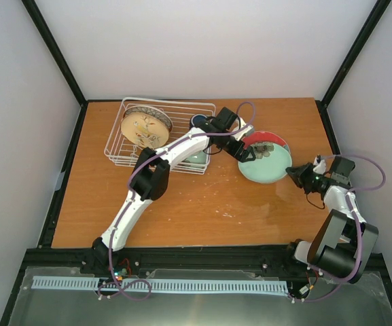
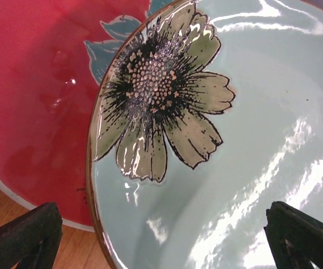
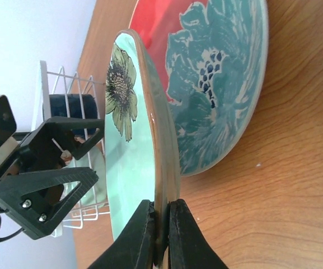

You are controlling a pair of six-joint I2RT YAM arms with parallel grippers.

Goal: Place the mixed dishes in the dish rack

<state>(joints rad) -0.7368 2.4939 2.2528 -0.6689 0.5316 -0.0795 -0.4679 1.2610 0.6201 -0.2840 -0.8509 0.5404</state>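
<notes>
My right gripper [image 1: 293, 174] [image 3: 161, 224] is shut on the rim of a pale green shallow dish with a dark-petalled flower [image 1: 267, 166] [image 3: 125, 168] [image 2: 251, 140], holding it tilted up on edge. Under and behind the dish lies the red plate with a teal flower [image 1: 258, 138] [image 3: 206, 84] [image 2: 32, 84] on the table. My left gripper [image 1: 246, 153] [image 2: 164, 230] [image 3: 97, 150] is open and empty, close over the dish's face. The white wire dish rack [image 1: 124, 109] [image 3: 60, 78] holds the cream floral plate [image 1: 145, 128] upright, the dark blue mug [image 1: 198, 121] [image 3: 71, 106] and a mint-green bowl [image 1: 196, 158].
The left arm stretches over the rack's right end. Black frame posts stand at the table's back corners, and white walls close it in. Bare wooden table [image 1: 202, 204] lies in front of the rack and dishes.
</notes>
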